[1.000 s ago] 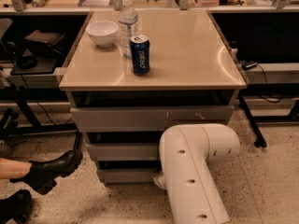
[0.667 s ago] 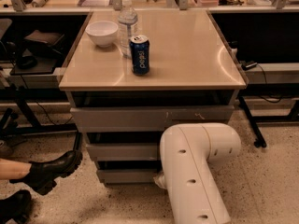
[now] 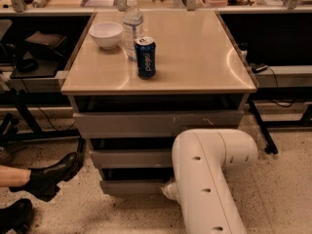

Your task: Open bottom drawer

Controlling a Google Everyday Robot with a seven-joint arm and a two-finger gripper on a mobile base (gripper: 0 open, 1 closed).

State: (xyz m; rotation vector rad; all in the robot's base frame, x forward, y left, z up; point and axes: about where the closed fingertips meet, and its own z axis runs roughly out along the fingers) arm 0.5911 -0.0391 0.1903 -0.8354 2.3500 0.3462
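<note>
One cabinet with a tan top (image 3: pixel 195 57), centre of the scene. One white arm (image 3: pixel 209 179) comes in from the near right, elbow bent, and covers the right part of the two lower drawer fronts for you.

Three grey drawers, stacked, with a dark gap above each front: top drawer (image 3: pixel 146 123), widest, with pale scratches toward its right. Middle drawer (image 3: pixel 129 158), plain. Bottom drawer (image 3: pixel 131 186), lowest and narrowest, just above the speckled floor (image 3: pixel 282 199), right end hidden behind the arm.

One gripper (image 3: pixel 168 190): you see only a pale stub of it poking left from the arm, at the right end of the bottom drawer front. The rest is behind the arm. Whether it is gripping anything or free, you cannot tell. Touching the front or just beside it, you also cannot tell.

Two black boots at near left: one (image 3: pixel 51 174) just left of the middle drawer, toe pointing toward the cabinet, and one (image 3: pixel 14 216) nearer, cut by the frame corner.

On the top, far left: one white bowl (image 3: pixel 106 34), one clear bottle (image 3: pixel 132 26) right of it, one blue can (image 3: pixel 145 57) upright, nearer than the bottle and just beside it.
</note>
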